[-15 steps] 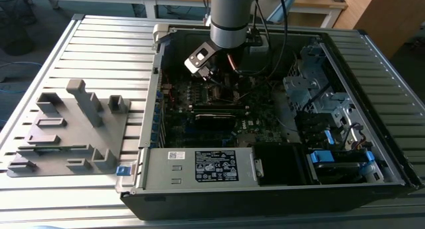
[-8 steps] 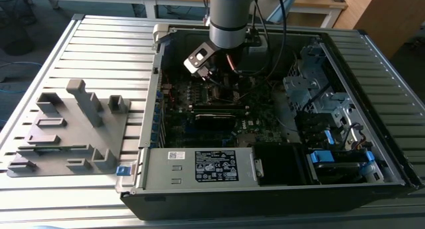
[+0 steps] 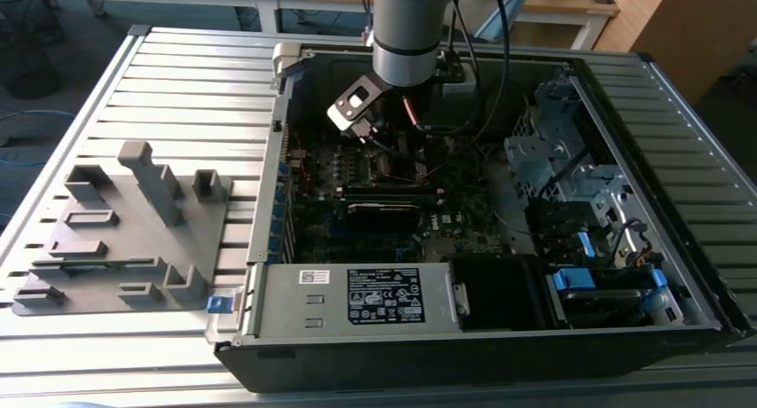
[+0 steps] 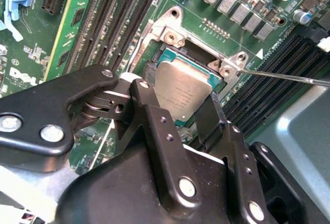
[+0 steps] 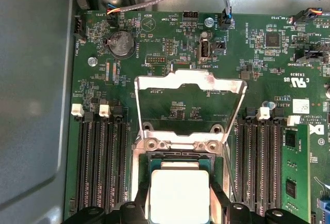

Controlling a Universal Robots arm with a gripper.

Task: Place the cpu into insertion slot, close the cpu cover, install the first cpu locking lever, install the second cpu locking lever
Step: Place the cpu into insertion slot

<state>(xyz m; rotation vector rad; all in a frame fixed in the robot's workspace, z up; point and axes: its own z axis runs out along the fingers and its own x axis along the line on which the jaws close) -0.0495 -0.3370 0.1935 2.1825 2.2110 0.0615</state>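
The cpu (image 4: 188, 87) is a silver-topped square chip lying level in or just over the insertion slot (image 4: 172, 36) on the green motherboard; I cannot tell whether it is fully seated. My gripper (image 4: 180, 100) is shut on it, one black finger (image 4: 149, 105) against each of two opposite edges. In the first wrist view the cpu (image 5: 179, 188) sits between the fingers (image 5: 219, 206) below the slot's silvery rim (image 5: 154, 144). The cpu cover (image 5: 227, 86) stands raised, tilted back from the slot. A thin locking lever (image 4: 283, 75) sticks out beside the slot. In the exterior view the gripper (image 3: 376, 146) is low inside the computer case.
Rows of black memory slots (image 5: 100, 162) flank the slot on both sides, with a green memory stick (image 5: 295, 172) in one. Cables (image 3: 479, 89) hang beside the arm. The case walls (image 3: 266, 195) enclose the board. A grey fixture tray (image 3: 119, 239) lies at the exterior view's left.
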